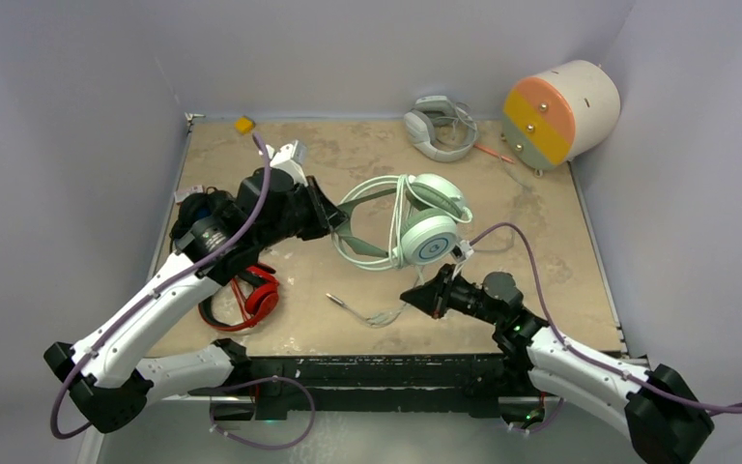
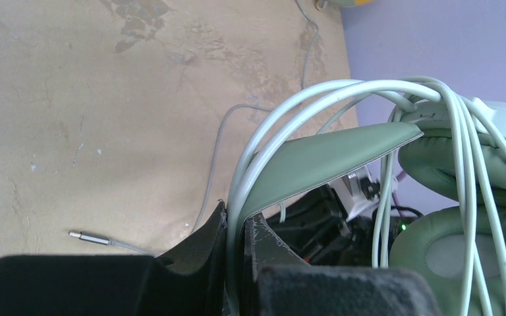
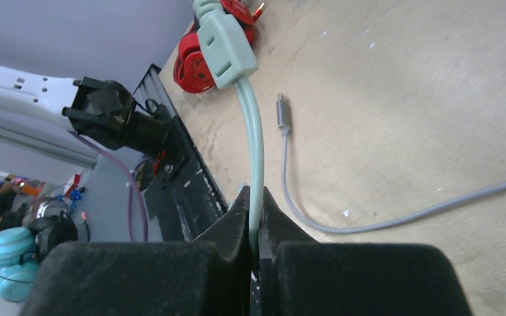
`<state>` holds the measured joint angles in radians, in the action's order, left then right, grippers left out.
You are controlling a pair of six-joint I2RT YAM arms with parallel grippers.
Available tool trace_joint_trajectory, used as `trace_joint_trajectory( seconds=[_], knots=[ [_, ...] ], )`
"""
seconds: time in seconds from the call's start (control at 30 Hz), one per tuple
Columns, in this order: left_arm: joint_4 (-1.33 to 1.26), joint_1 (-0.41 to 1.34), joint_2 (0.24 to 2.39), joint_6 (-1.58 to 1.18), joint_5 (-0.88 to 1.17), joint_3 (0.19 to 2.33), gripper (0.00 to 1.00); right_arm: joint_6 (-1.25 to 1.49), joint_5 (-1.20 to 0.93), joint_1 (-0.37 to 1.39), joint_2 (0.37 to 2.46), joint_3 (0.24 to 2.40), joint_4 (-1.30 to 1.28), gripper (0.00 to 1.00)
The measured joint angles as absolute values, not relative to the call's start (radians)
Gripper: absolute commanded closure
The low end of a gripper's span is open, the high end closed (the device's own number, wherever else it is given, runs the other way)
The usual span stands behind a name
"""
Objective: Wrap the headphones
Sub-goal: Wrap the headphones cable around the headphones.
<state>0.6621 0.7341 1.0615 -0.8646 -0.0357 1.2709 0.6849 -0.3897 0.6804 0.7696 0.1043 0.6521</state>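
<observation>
Gripping the mint headset [image 1: 427, 228] by its headband, the left gripper [image 2: 234, 225] has its fingers pressed together on the green strap and the cable loops lying over it. The headset hangs in the air over mid-table. The right gripper [image 3: 255, 209] is clamped on the cable [image 3: 256, 148] just below its inline control [image 3: 228, 51], near the table's [image 1: 551, 280] front edge. The plug [image 1: 334, 300] lies loose on bare board between the two grippers. Walls close the left, far and right edges. The widest bare stretches lie right of the mint headset and at the far left. The red headset [image 1: 257, 296] lies under the left arm by the front-left edge. A grey headset [image 1: 437, 129] and a drum [image 1: 562, 110] crowd the far right corner. The ring mark on the mint ear cup is too small to read.
</observation>
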Motion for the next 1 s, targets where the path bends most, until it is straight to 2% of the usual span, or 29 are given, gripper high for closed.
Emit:
trace_joint_trajectory(
  seconds=[0.37,0.57,0.77,1.0],
  knots=[
    [0.599,0.704,1.109,-0.958,-0.315,1.138,1.00,0.733,-0.279,0.883,0.793,0.197,0.521,1.00],
    [0.559,0.704,1.144,-0.933,-0.482,1.047,1.00,0.733,-0.243,0.918,0.801,0.306,0.445,0.99],
    [0.426,0.705,1.212,-0.888,-0.505,0.932,1.00,0.749,-0.230,0.919,0.938,0.434,0.392,1.00],
    [0.305,0.722,1.280,-0.897,-0.502,0.804,1.00,0.850,-0.200,0.921,1.123,0.455,0.427,0.96]
  ],
)
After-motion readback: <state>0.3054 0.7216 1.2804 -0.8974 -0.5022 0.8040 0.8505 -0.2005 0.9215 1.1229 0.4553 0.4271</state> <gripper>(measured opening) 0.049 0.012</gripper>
